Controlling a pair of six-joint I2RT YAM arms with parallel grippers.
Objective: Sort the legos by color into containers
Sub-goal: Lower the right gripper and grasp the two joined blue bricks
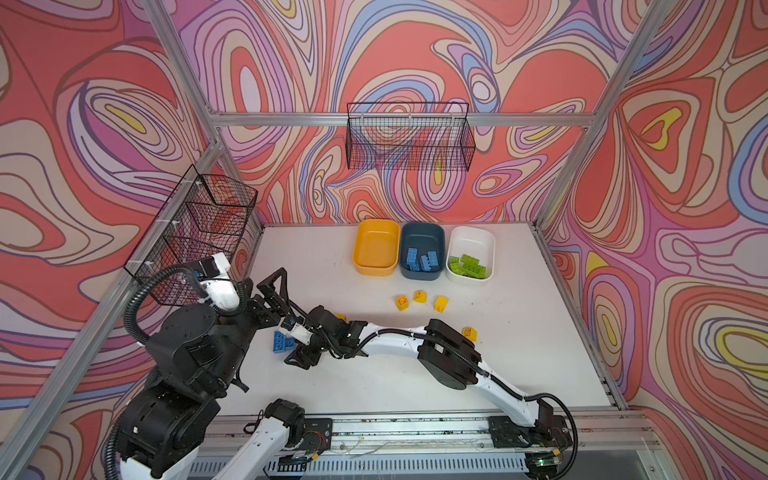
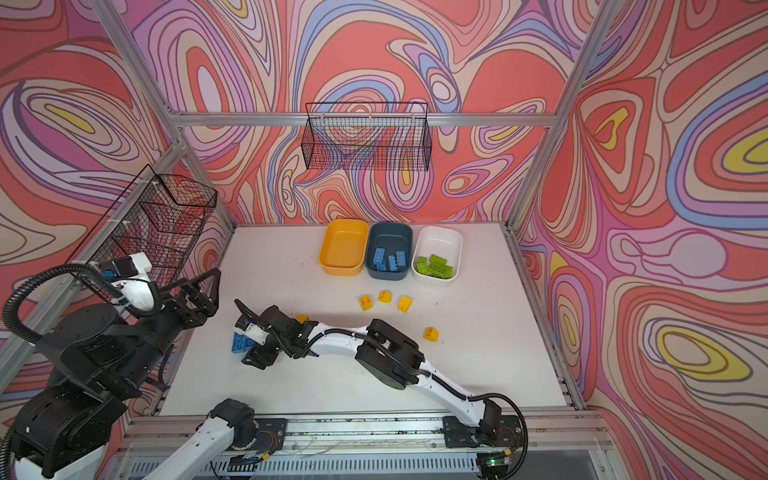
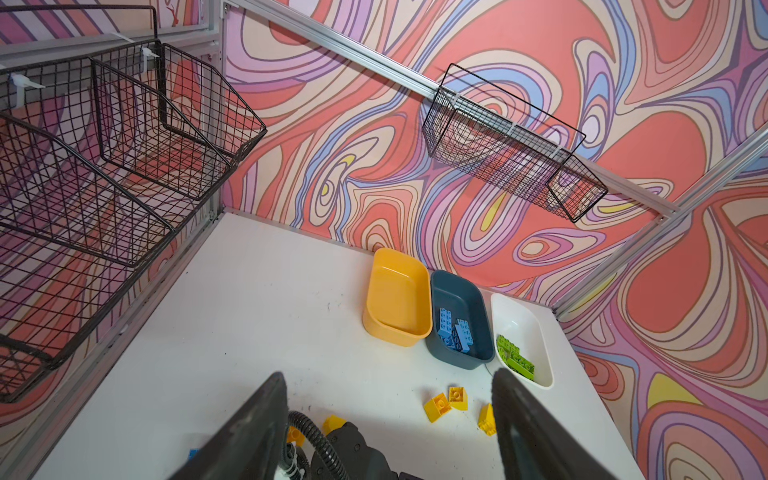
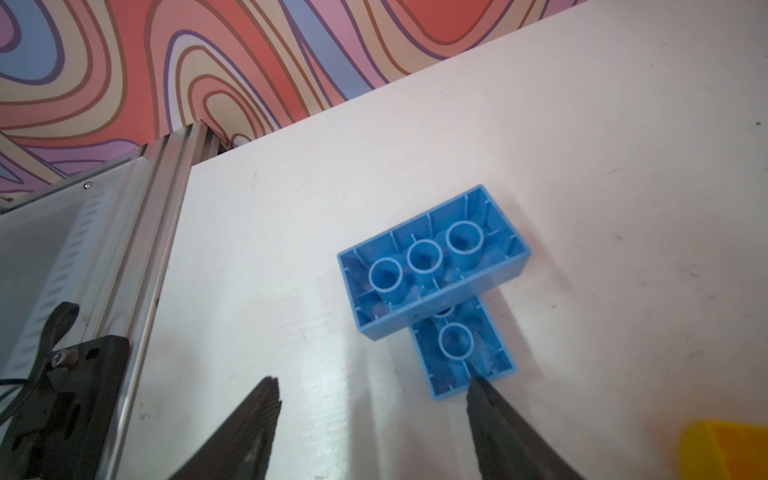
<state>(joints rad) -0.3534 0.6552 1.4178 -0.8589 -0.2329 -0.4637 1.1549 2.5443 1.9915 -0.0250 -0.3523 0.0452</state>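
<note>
Two bright blue legos (image 4: 432, 266) lie upside down on the white table, one across the other; in both top views they (image 1: 280, 341) sit at the front left. My right gripper (image 4: 372, 386) reaches across to them and stands open, bare table between its jaws and one fingertip (image 4: 478, 388) at the lower brick's edge. My left gripper (image 3: 388, 376) hangs open and empty above the table's left side (image 1: 272, 286). Three yellow legos (image 1: 419, 296) lie before the containers: an empty yellow-orange tub (image 1: 374, 270), a teal tub (image 1: 422, 232) holding blue bricks, and a white tub (image 1: 471, 237) holding green ones.
Another yellow lego (image 1: 470, 333) lies beside my right forearm and one (image 1: 340, 317) peeks out behind its wrist. Black wire baskets hang on the left wall (image 1: 199, 232) and the back wall (image 1: 409, 137). An aluminium rail (image 4: 166, 232) borders the table near the blue bricks.
</note>
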